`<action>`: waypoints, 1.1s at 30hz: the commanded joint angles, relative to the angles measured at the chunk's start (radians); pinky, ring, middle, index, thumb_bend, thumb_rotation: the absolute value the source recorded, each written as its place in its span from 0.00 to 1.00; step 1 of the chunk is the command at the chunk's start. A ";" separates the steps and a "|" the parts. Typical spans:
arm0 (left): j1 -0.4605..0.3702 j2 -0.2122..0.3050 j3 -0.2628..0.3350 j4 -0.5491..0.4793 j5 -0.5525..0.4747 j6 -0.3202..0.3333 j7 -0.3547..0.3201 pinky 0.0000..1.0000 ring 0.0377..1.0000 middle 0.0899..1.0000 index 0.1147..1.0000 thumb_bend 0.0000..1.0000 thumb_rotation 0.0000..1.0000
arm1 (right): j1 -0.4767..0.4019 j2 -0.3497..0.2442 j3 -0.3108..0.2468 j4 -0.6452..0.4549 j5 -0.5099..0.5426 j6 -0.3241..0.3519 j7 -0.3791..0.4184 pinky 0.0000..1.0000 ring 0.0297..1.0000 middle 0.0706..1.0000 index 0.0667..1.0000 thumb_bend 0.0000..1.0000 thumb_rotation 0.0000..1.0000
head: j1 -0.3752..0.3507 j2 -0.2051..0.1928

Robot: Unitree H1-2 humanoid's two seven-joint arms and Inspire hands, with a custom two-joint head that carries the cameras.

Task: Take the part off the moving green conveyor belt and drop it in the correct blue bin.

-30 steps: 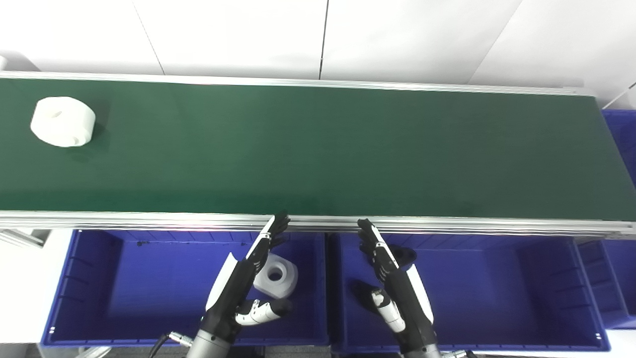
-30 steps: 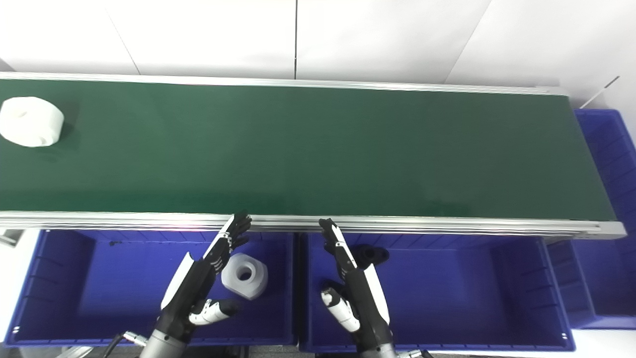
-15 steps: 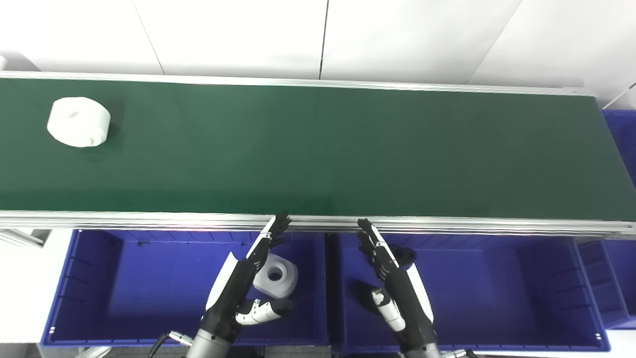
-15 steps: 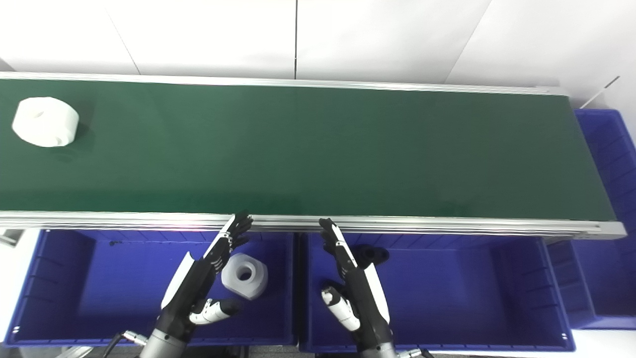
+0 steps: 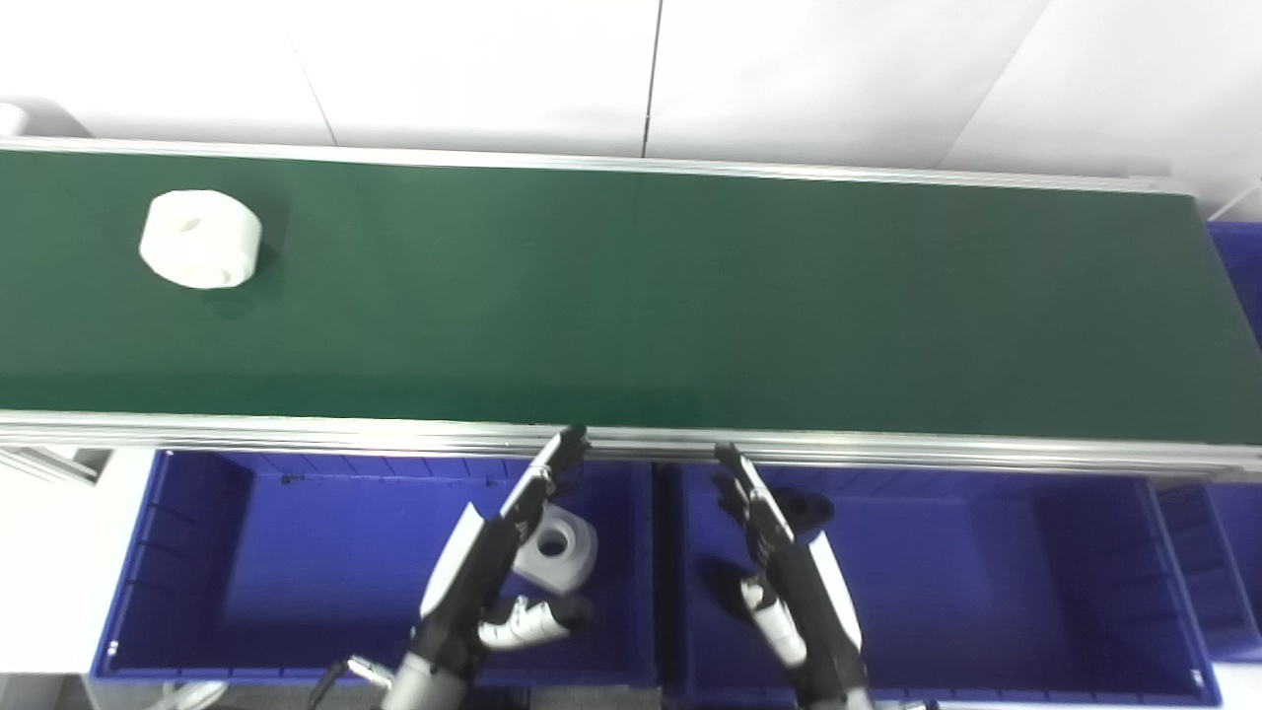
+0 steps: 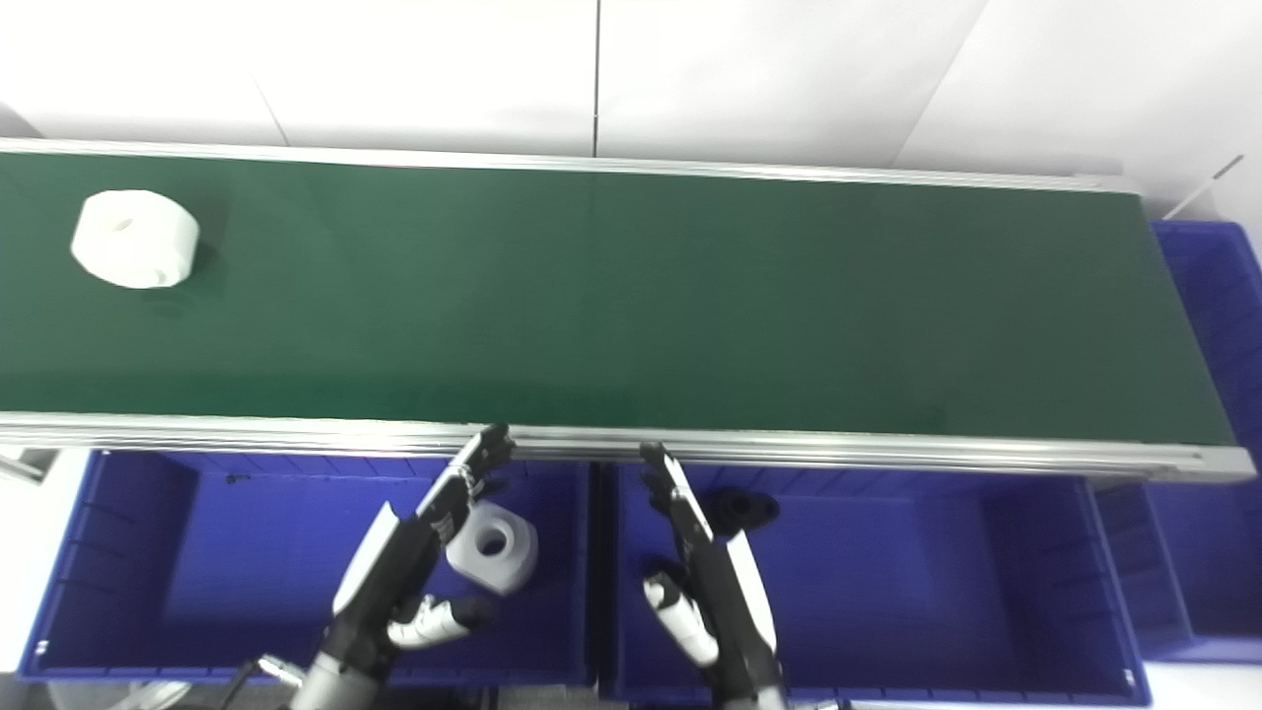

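Note:
A white round part (image 5: 201, 238) with a hole in its top lies at the far left of the green conveyor belt (image 5: 631, 296). My left hand (image 5: 493, 557) is open, held over the left blue bin (image 5: 197, 572), its fingertips near the belt's front rail. Over the middle blue bin (image 5: 986, 582) my right hand (image 5: 779, 562) is open too, fingers pointing at the rail. Neither hand holds anything. Both are far from the part on the belt.
A white part with a hole (image 5: 558, 546) lies in the left bin beside my left hand. A black part (image 5: 804, 509) lies in the middle bin by my right hand. More blue bins (image 6: 1208, 296) stand at the right end of the belt.
The white part has travelled to the right along the belt. The camera has shifted a little. Both hands stay open in about the same places.

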 commanded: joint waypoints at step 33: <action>-0.077 0.074 -0.100 -0.230 0.018 -0.040 0.084 0.72 0.81 0.83 0.86 0.89 0.56 | -0.011 -0.056 0.044 -0.065 0.043 -0.067 -0.028 1.00 1.00 1.00 1.00 0.86 0.97 | 0.154 -0.021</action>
